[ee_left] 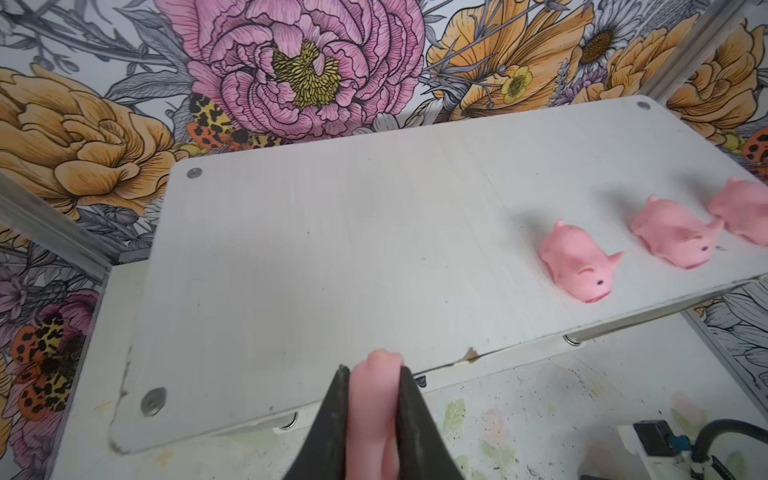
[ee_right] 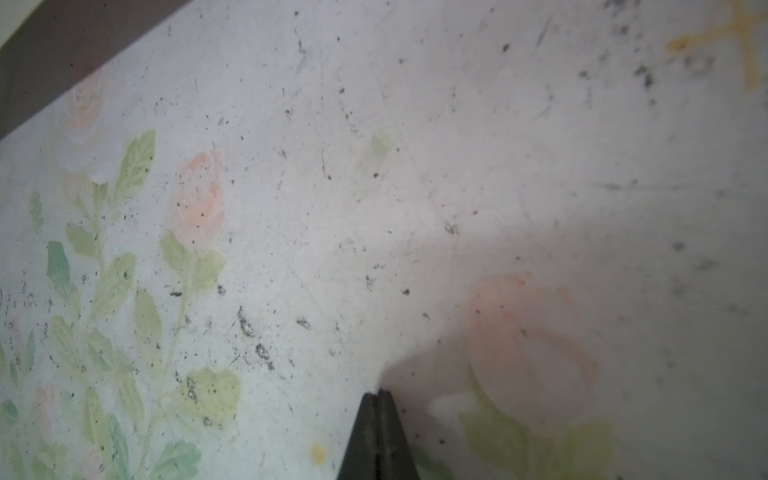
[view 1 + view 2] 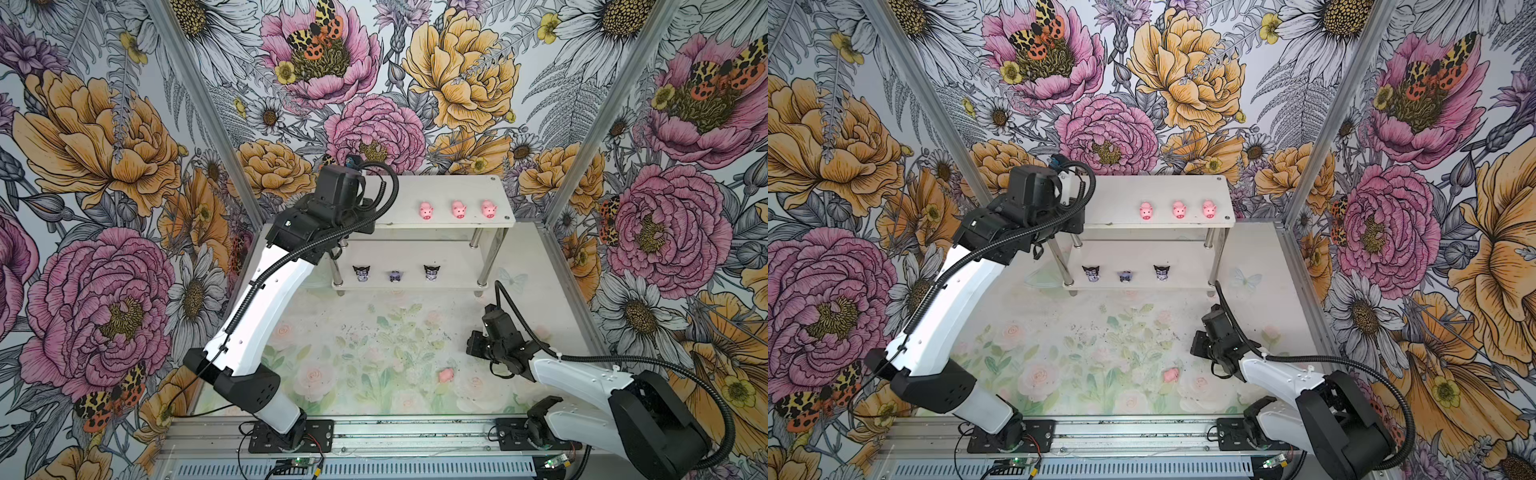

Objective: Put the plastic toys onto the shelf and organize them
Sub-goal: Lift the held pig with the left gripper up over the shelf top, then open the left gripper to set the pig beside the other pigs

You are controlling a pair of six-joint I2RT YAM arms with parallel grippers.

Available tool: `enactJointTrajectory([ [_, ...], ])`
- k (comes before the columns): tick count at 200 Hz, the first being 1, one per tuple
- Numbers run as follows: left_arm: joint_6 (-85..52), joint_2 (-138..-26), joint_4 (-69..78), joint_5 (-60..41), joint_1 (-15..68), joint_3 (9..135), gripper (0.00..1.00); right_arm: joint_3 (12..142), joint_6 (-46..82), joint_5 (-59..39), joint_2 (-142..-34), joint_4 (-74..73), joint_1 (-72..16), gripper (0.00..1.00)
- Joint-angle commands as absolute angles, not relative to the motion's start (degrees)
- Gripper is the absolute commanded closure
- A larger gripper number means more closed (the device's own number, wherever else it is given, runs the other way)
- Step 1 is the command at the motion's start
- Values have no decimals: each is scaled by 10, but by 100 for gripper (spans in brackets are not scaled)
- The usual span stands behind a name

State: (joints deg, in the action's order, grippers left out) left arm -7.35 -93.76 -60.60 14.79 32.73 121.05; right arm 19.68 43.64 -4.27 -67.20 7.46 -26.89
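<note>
The white two-tier shelf stands at the back. Three pink pigs line the right half of its top tier, and three black-and-lavender figures sit on the lower tier. In the left wrist view my left gripper is shut on another pink pig, just above the front edge of the top tier, left of the nearest standing pig. One more pig lies on its side on the mat. My right gripper is shut and empty, low over the mat, right of that pig.
Floral walls and slanted metal frame posts close in the shelf on both sides. The floral mat covers the floor. A metal rail with both arm bases runs along the front edge.
</note>
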Motion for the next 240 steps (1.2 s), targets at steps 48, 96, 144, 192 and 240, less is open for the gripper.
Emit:
enactJointTrajectory([
  [48, -62, -1072, -633, 124, 330, 1330, 79, 175, 438, -46, -670, 111, -265, 97],
  [96, -72, -1100, -640, 96, 329, 1359, 78, 174, 434, -43, -675, 111, -266, 97],
  [144, -72, -1098, -649, 111, 330, 1359, 69, 174, 433, -44, -678, 109, -266, 97],
  [192, -70, -1098, -652, 140, 332, 1357, 49, 170, 436, -46, -667, 109, -266, 97],
  [240, -69, -1091, -652, 151, 341, 1366, 45, 162, 441, -50, -654, 109, -266, 97],
])
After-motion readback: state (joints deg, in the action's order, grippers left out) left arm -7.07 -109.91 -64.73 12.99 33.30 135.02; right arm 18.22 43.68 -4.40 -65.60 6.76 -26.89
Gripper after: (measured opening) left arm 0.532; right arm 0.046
